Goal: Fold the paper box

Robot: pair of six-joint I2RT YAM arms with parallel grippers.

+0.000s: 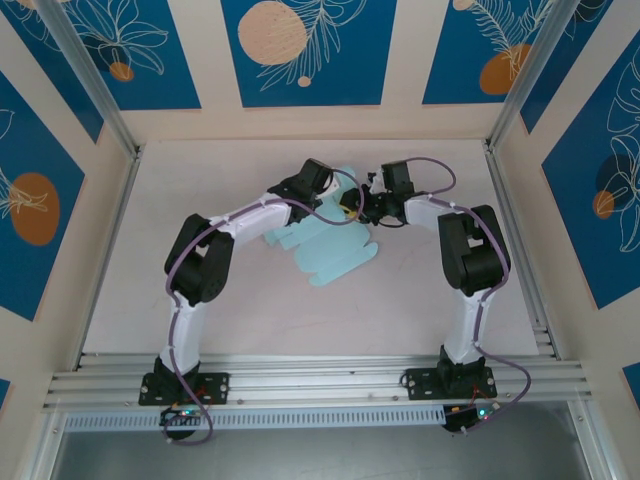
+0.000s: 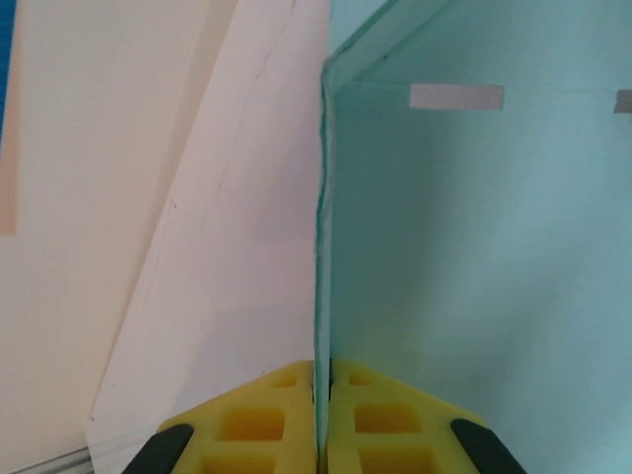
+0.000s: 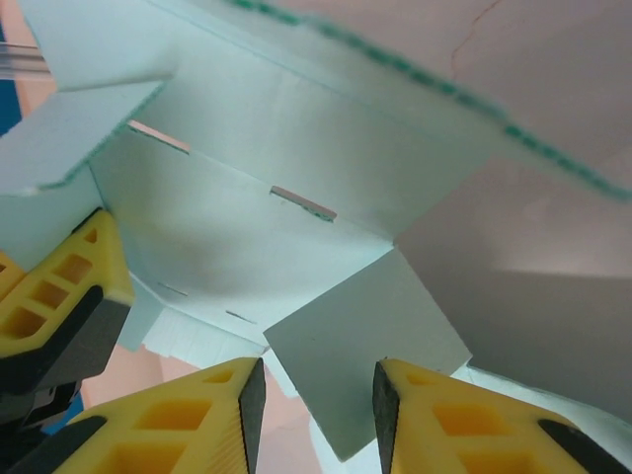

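The paper box is a pale light-blue card sheet with flaps, partly raised at mid-table. My left gripper is shut on one upright panel; its wrist view has the yellow fingers pressed on the card's thin edge, with the panel spreading to the right. My right gripper faces it from the right and stands open. A square flap hangs between its fingers without being pinched. The left gripper's yellow finger shows at that view's left edge, against the slotted panel.
The white tabletop is boxed in by cream walls with blue panels at the back and sides. An aluminium rail runs along the near edge by the arm bases. The sheet's scalloped flaps lie flat toward the front.
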